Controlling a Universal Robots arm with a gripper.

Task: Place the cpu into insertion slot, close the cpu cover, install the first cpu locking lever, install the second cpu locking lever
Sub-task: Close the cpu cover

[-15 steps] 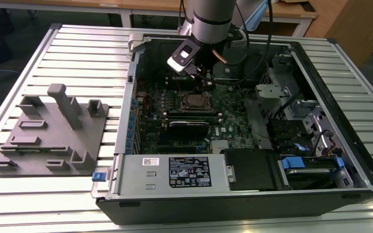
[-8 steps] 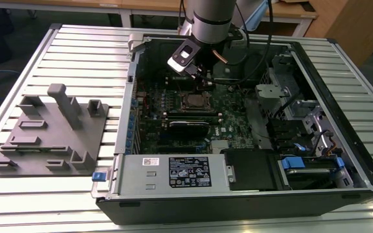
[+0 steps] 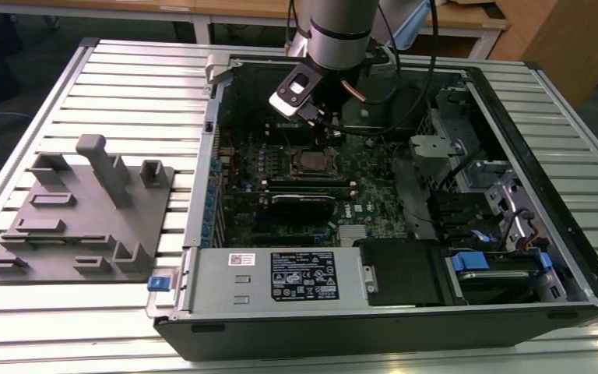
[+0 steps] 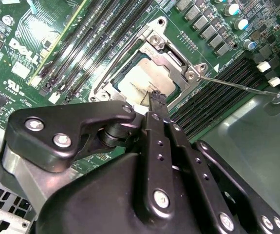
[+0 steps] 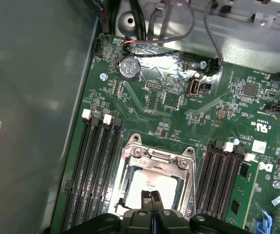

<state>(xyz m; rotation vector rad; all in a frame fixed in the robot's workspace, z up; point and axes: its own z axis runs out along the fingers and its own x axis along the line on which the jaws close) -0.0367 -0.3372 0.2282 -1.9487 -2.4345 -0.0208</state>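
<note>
1. The cpu (image 4: 140,80) sits seated in the insertion slot (image 3: 313,162) on the green motherboard (image 5: 217,122), its grey top showing through the cover's window.
2. The cpu cover (image 5: 157,158) looks folded flat, framing the chip to pin it. One thin locking lever (image 4: 237,85) juts over the memory slots (image 4: 213,105), seemingly unlatched.
3. The gripper (image 5: 152,196) hangs just above the chip, fingers pressed together, gripping nothing.
4. The arm (image 3: 335,31) reaches steeply down into the open computer case (image 3: 564,195).
</note>
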